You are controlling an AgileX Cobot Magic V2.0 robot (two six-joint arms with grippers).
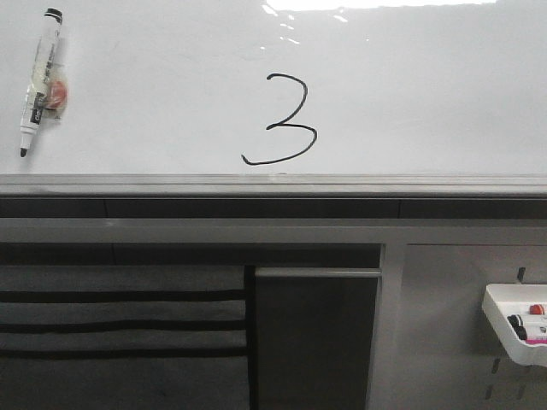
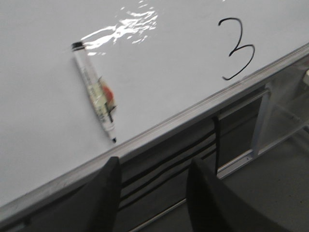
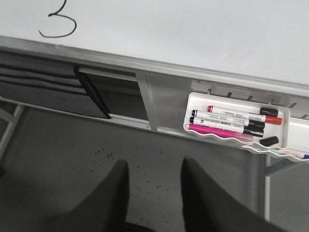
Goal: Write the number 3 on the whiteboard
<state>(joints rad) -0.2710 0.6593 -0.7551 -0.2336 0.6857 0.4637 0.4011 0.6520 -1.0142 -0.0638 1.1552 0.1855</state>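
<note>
A thin black number 3 [image 1: 284,120] with a tail sweeping left is drawn on the glossy whiteboard [image 1: 410,94], just above its grey metal ledge [image 1: 273,184]. It also shows in the left wrist view [image 2: 237,48] and, cut off, in the right wrist view [image 3: 60,21]. A clear marker [image 1: 40,81] with a black tip sticks to the board at the far left, tip down; it shows in the left wrist view too [image 2: 95,92]. My left gripper [image 2: 153,164] is open and empty below the ledge. My right gripper [image 3: 154,166] is open and empty over the grey floor. Neither gripper shows in the front view.
A white tray [image 3: 285,128] with several markers [image 3: 231,121] hangs on the grey slotted panel [image 1: 444,325] at the lower right; it also shows in the front view [image 1: 496,312]. Dark slatted panels [image 1: 120,325] lie below the ledge. Glare patches sit at the board's top [image 1: 342,7].
</note>
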